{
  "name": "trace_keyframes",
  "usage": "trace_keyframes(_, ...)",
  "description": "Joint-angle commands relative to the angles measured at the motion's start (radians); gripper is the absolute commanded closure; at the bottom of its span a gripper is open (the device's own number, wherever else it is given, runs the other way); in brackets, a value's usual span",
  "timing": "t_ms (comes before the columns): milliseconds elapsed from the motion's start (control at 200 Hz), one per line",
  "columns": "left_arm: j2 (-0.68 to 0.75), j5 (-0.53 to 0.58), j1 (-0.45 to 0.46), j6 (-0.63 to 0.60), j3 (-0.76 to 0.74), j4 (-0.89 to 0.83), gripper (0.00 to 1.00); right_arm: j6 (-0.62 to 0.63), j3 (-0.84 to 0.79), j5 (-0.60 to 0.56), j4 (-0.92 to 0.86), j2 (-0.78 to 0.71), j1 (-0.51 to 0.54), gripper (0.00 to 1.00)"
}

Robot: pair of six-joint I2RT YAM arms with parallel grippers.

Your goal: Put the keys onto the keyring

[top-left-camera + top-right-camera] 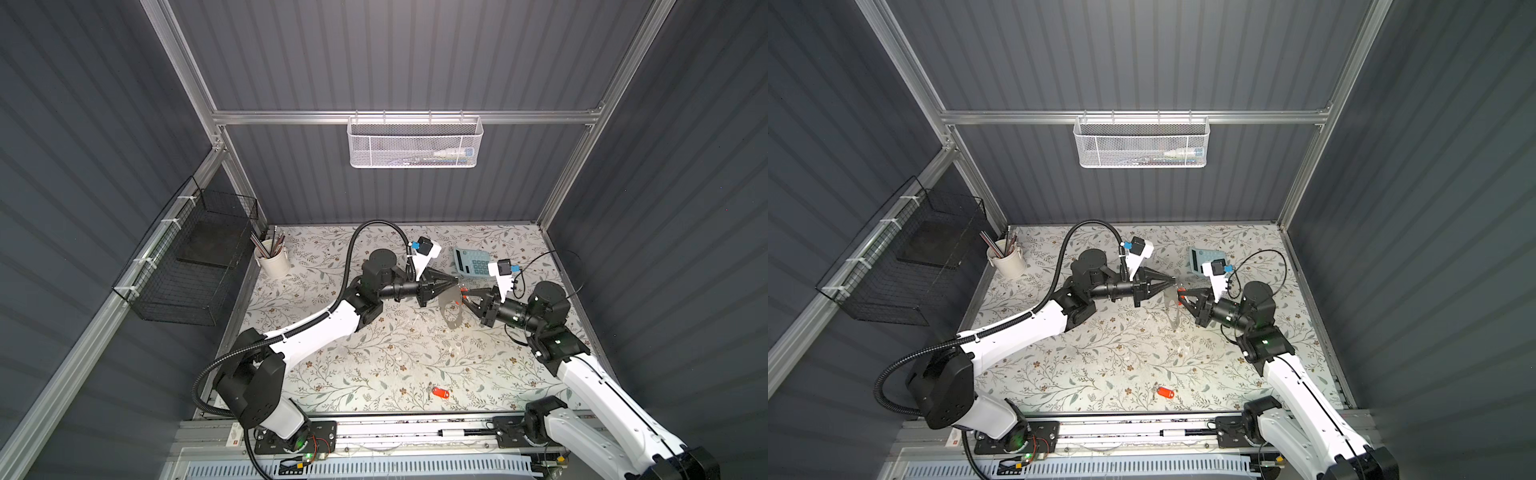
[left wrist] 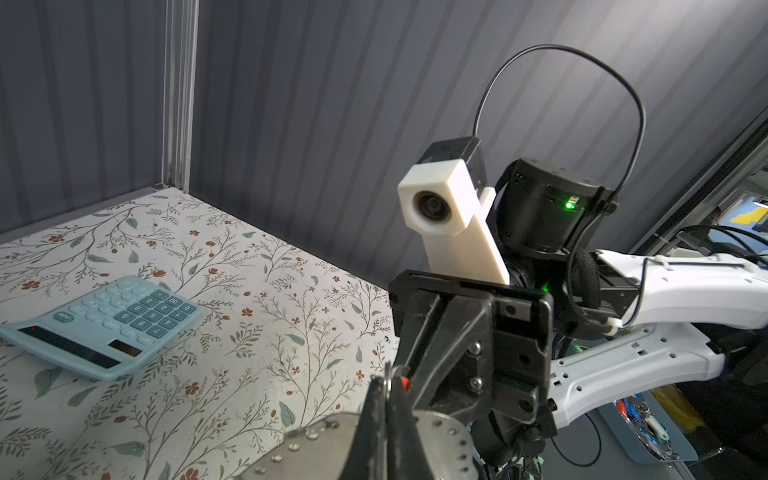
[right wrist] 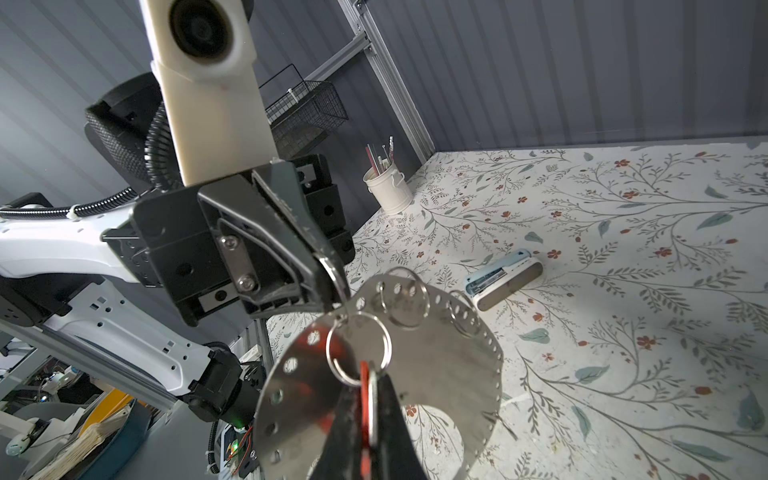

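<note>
Your right gripper [image 3: 368,415] is clamped on 1 red-orange plastic key tag [image 3: 364,376], its split ring [image 3: 332,357] at the thin gray metal keyring plate [image 3: 440,374] that your left gripper [image 3: 333,286] pinches aloft. Hold the plate steady and thread slowly. The 2nd tag [image 1: 441,391] lies on the floral tabletop [image 1: 374,365], gray ribbed walls [image 1: 415,62] around.

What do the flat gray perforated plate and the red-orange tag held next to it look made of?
The flat gray perforated plate looks like thin sheet metal, brushed and semi-shiny: it mirrors the tag's red. The red-orange tag is probably glossy plastic, though seen only edge-on; its split ring is bright metal wire.
</note>
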State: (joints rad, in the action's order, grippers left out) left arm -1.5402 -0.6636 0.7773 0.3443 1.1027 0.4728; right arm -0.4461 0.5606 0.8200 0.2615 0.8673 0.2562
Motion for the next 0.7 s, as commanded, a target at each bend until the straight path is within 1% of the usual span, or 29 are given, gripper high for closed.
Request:
trace_keyframes(0,0.022,-0.018,-0.007,0.001,0.017,0.035,1.00,0.007,-0.016,-0.019,-0.001,-0.017,0.002,0.96)
trace_keyframes(75,0.023,-0.012,-0.009,0.007,0.008,0.051,1.00,0.012,-0.009,-0.015,-0.008,-0.012,0.002,0.95)
trace_keyframes(185,0.023,0.001,-0.008,-0.007,0.021,0.016,1.00,0.014,-0.009,-0.020,-0.010,-0.010,0.002,0.86)
trace_keyframes(260,0.024,0.010,-0.007,-0.010,0.021,0.008,1.00,0.019,-0.013,-0.045,-0.018,-0.015,-0.001,0.81)
trace_keyframes(285,0.025,0.012,-0.007,-0.011,0.022,0.005,1.00,0.022,-0.013,-0.056,-0.025,-0.017,-0.002,0.78)
trace_keyframes(325,0.025,0.016,-0.008,-0.014,0.024,-0.004,1.00,0.027,-0.014,-0.084,-0.047,-0.021,-0.004,0.71)
trace_keyframes(410,0.023,0.033,-0.007,-0.021,0.035,-0.033,1.00,0.034,-0.021,-0.150,-0.077,-0.042,-0.014,0.65)
trace_keyframes(490,0.022,0.045,-0.007,-0.028,0.035,-0.052,1.00,0.021,-0.043,-0.213,-0.085,-0.073,-0.020,0.52)
trace_keyframes(585,0.016,0.028,-0.007,-0.023,0.028,-0.052,1.00,0.013,-0.055,-0.290,-0.123,-0.095,-0.024,0.43)
trace_keyframes(645,0.004,0.016,-0.007,-0.015,0.035,-0.059,1.00,-0.002,-0.051,-0.338,-0.161,-0.092,-0.035,0.41)
trace_keyframes(695,-0.009,0.017,-0.007,-0.010,0.039,-0.069,1.00,-0.012,-0.046,-0.343,-0.179,-0.084,-0.049,0.39)
